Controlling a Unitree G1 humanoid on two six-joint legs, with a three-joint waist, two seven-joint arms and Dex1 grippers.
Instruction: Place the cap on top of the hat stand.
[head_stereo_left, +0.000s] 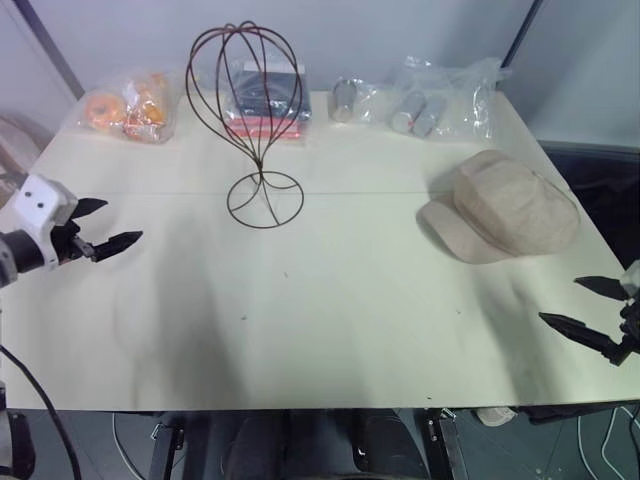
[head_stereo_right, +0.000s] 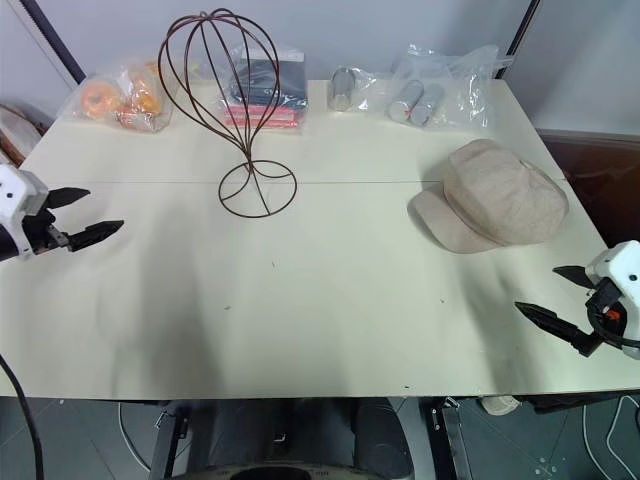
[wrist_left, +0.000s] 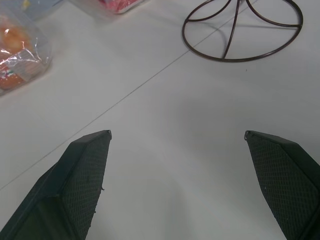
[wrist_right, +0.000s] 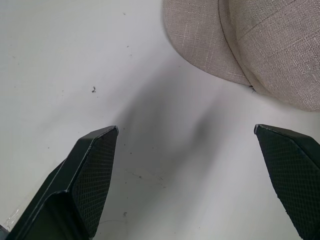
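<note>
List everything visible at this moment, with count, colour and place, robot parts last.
table: one, cream, under everything
hat stand: one, dark brown wire, upright, far left of centre
cap: one, beige, flat on the table, right side
orange bag: one, clear with orange items, far left corner
packet: one, dark with red edge, behind the hat stand
cylinder bags: clear, holding grey cylinders, far right edge; count unclear
left claw: black, open, empty, over the table's left edge
right claw: black, open, empty, near the right edge, short of the cap
</note>
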